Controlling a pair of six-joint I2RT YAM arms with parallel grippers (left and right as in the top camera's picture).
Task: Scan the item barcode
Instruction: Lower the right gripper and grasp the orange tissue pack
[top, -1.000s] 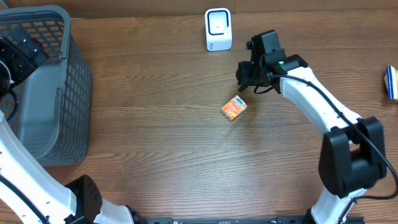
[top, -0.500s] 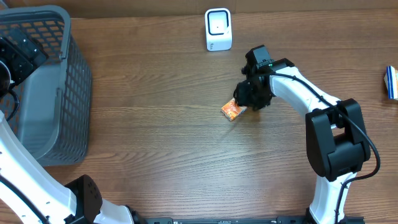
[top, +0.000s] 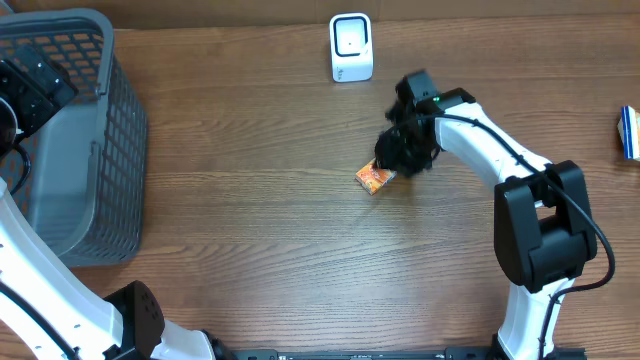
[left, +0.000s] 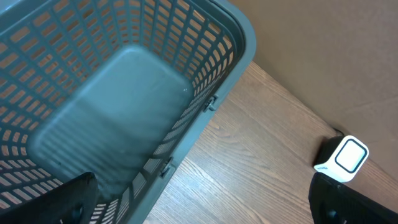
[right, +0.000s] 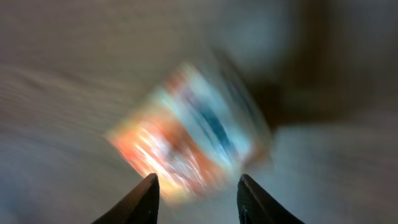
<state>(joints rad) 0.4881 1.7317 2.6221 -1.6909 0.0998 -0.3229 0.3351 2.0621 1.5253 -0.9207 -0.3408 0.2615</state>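
We see the small orange cardboard box (top: 372, 180) lying flat on the brown wooden table (top: 250, 230), near the middle, below and a little to the right of the white upright scanner (top: 351, 47). The right gripper (top: 400, 155) hangs right over the box's upper-right end, so the box reaches down and left from it in the overhead view. Its long axis runs on a slant, and in the blurred right wrist view it lies obliquely ahead of the fingertips. There the jaws stand moderately apart with the box not yet between them. The right arm is plainly the nearer one. The left gripper (left: 202, 199) is spread wide over the grey plastic basket (top: 110, 150), well apart from the box.

We count one orange box, one scanner, one basket, and one blue-and-white package (top: 627, 132) at the right edge.
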